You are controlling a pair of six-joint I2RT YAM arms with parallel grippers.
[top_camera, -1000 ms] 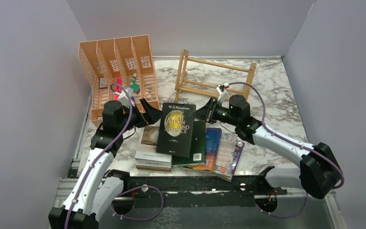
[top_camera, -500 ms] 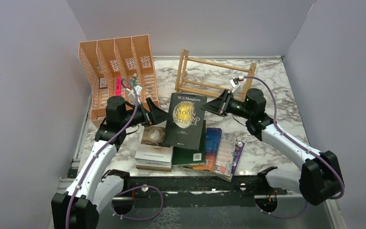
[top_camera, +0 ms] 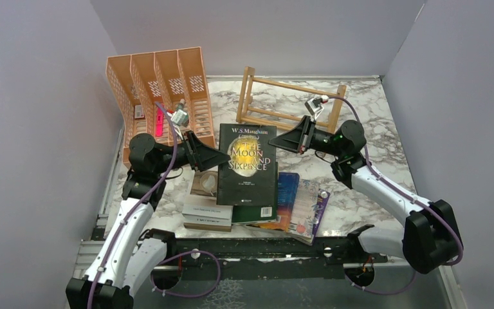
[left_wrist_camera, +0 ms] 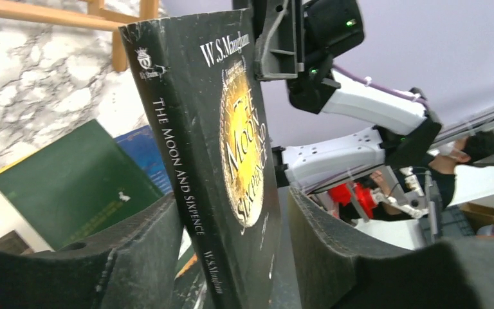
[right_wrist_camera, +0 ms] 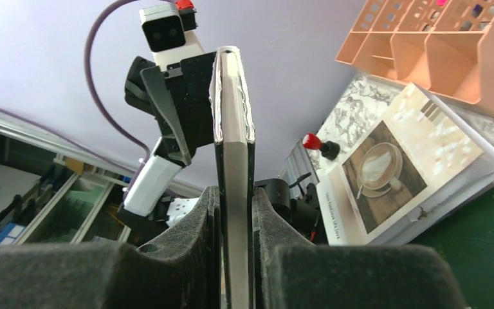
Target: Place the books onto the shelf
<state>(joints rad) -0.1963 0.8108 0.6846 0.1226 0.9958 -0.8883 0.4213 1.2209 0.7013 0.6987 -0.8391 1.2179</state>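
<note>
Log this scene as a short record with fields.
held: black book, raised over the pile
right gripper: shut on the book's fore edge
left gripper: open, jaws astride the spine side, a gap at one pad
pile: other books, flat on the table
shelf: behind the book, no books on it

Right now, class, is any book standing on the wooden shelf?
No, the shelf has bare rails; the right gripper holds the black book in front of it.
</note>
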